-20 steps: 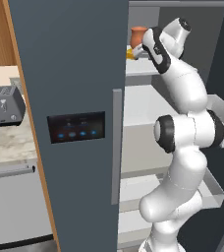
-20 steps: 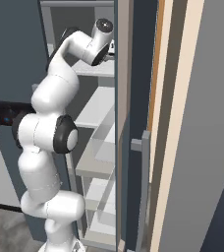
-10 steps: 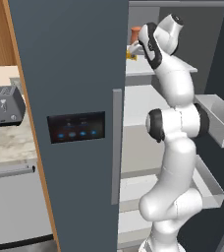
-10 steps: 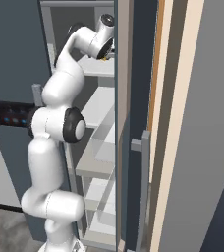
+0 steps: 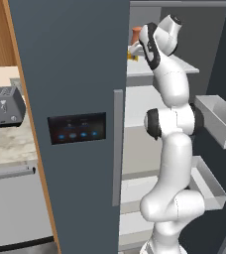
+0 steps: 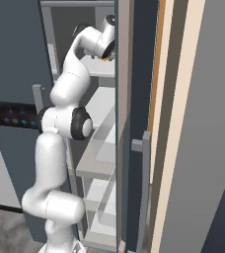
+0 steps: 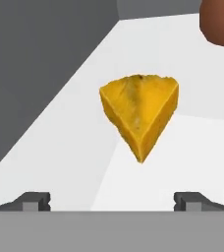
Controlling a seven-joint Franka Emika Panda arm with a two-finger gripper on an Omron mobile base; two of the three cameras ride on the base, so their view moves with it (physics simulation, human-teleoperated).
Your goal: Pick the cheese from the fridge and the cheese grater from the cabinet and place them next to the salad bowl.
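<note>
We see the fridge [image 5: 75, 74] standing with its door swung aside and its white shelves exposed; a blue-lit control panel [image 5: 77, 128] sits on the dark front, with a grey bar handle [image 5: 117, 149] just to its 3 o'clock side. On the inside of the opened door we count two pale bins [image 5: 219, 121], one above the other; nothing shows in either.

On the top shelf [image 7: 70, 133] we count one cheese [image 7: 139, 110], a yellow-orange wedge with its narrow tip pointing toward the camera. In the hand view it sits at centre, between and beyond the two fingertips [image 7: 34, 201], which stand far apart at the 7 and 5 o'clock corners, so the end effector [image 7: 113, 201] is wide and holds nothing. The wedge is not touched.

One terracotta-brown jar [image 7: 221, 22] sits at 1 o'clock of the cheese in the hand view, near it but apart. In the left base view the jar [image 5: 136, 33] shows at the shelf's back, with a sliver of cheese [image 5: 132, 55] just below it, beside the arm's wrist.

In the right base view the end effector [image 6: 109, 52] reaches into the top compartment, partly hidden by the door edge.

At 9 o'clock in the left base view, one grey toaster [image 5: 3, 105] rests on the bench [image 5: 8, 144].
</note>
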